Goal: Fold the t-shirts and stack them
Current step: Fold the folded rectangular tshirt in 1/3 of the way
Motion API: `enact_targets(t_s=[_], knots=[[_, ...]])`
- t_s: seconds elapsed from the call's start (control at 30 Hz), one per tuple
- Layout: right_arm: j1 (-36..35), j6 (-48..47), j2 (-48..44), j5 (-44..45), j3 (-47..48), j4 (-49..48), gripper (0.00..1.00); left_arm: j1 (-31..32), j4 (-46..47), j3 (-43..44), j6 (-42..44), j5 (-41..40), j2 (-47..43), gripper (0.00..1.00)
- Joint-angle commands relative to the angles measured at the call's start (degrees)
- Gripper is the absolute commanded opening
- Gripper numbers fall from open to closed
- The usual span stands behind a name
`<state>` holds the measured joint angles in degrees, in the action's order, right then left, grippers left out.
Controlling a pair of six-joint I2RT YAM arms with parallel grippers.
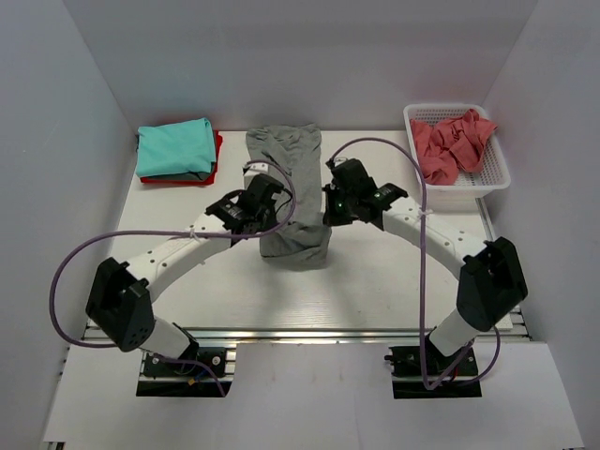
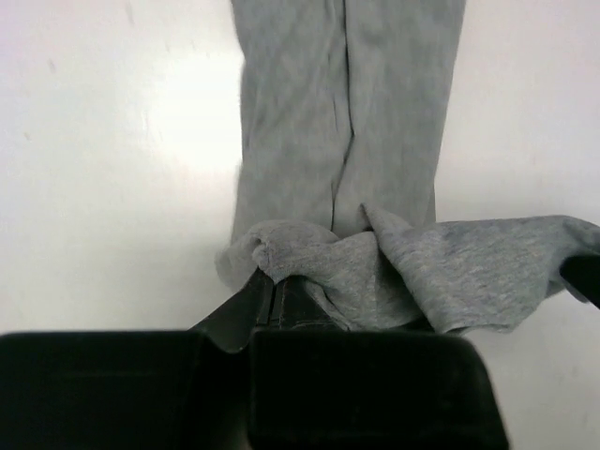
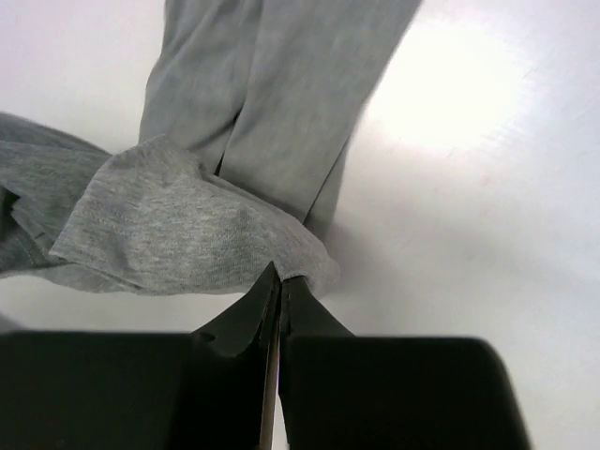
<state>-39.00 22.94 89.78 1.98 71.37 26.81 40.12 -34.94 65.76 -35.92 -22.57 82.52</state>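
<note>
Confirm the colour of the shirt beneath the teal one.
Red folded cloth t-shirt, clearest in the top external view.

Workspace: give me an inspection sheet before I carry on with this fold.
Surface: white table, no marks seen.
Job's things: grey t-shirt lies in a long strip at centre, near end lifted; teal t-shirt folded on red t-shirt, far left; coral-pink cloth crumpled in the basket, far right.
Clutter: nothing seen.
Grippers: left gripper and right gripper each shut on the grey hem.
Cables: purple cables loop off both arms, clear of cloth.
Surroundings: plain white walls.
</note>
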Motion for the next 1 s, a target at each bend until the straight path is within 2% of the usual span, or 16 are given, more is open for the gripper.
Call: enact_targets(t_s=[0.0, 0.1, 0.27, 0.5, 0.67, 0.93, 0.97], knots=[[1.82, -2.63, 2.76, 5.57, 6.66, -2.64, 0.00, -3.28, 4.96, 4.98, 4.27, -3.18, 2.99, 0.00], [3.49, -4.30, 5.67, 5.32, 10.70, -4.74, 0.00, -6.09, 6.81, 8.68, 5.68, -2.66, 6.94, 0.00], [6.39, -6.76, 11.99, 2.95, 18.44, -6.16, 0.00, -10.14, 9.88, 14.21, 8.58, 2.77, 12.65, 0.00], [9.38, -9.49, 22.97, -3.99, 30.04, -5.63, 0.00, -14.37, 11.11, 21.86, 10.70, 9.02, 22.23, 0.00], [11.49, -11.42, 30.26, -9.70, 38.03, -7.20, 0.00, -17.35, 10.24, 27.14, 10.70, 10.17, 27.69, 0.00], [13.16, -10.64, 39.32, -14.19, 44.99, -7.12, 0.00, -20.34, 10.60, 32.14, 11.31, 13.95, 34.19, 0.00], [13.34, -9.94, 40.46, -14.46, 45.60, -7.38, 0.00, -20.34, 10.07, 32.76, 11.31, 13.95, 35.59, 0.04]])
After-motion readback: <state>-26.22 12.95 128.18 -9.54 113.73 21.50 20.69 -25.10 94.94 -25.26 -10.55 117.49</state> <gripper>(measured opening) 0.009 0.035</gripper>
